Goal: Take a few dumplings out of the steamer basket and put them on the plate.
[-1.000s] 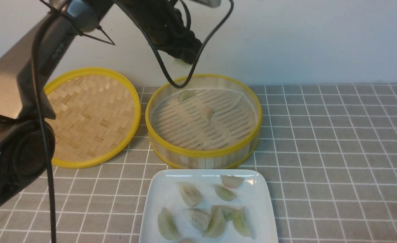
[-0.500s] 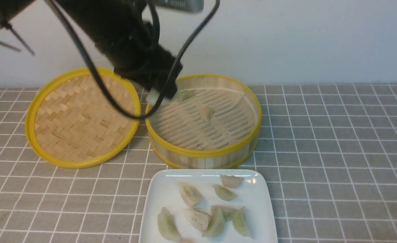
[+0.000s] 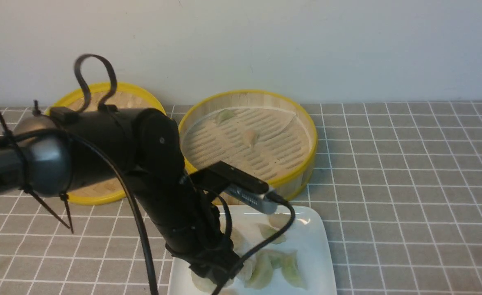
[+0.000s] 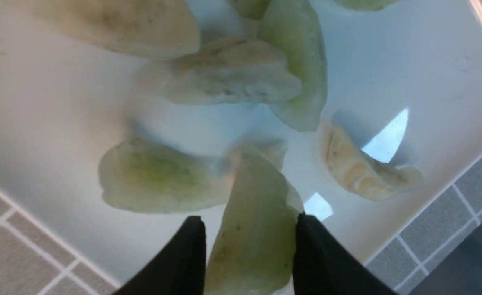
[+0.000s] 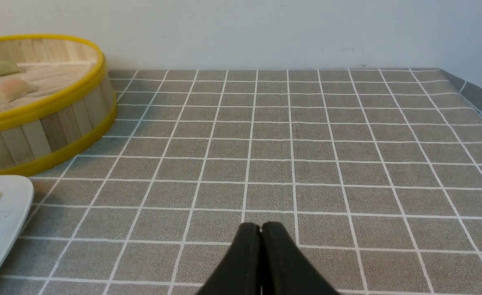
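Left claw (image 4: 249,221): we read it as pinching a pale green held dumpling (image 4: 252,241) by its flanks, one black fingertip (image 4: 191,254) per side, just over the plate (image 4: 40,106). The held dumpling's free tip overlaps a second green dumpling (image 4: 155,180). We cannot tell whether it touches the plate surface. Close by on the plate are an off-white dumpling (image 4: 224,78) w/ a green one leaning on it, and a pleated dumpling (image 4: 363,172) near the rim corner.

Obstructions, front view:
- The left arm (image 3: 159,184) comes in from the left, wrist down over the plate's near-left part. It hides that area and several dumplings.
- A wrist camera (image 3: 241,186) covers part of the basket's near wall and the plate's far rim.
- A black cable (image 3: 265,241) loops over the plate.
- The arm also masks most of the woven lid (image 3: 118,96), which lies left of the steamer basket (image 3: 312,139).

Basket contents: a far green dumpling (image 3: 225,115) by the far wall and a pinkish dumpling (image 3: 251,137) nearer centre.

Right claw (image 5: 260,227): fingers pressed together, nothing btwn them. It sits low over the grey checked table (image 5: 326,164), apart from basket and plate.
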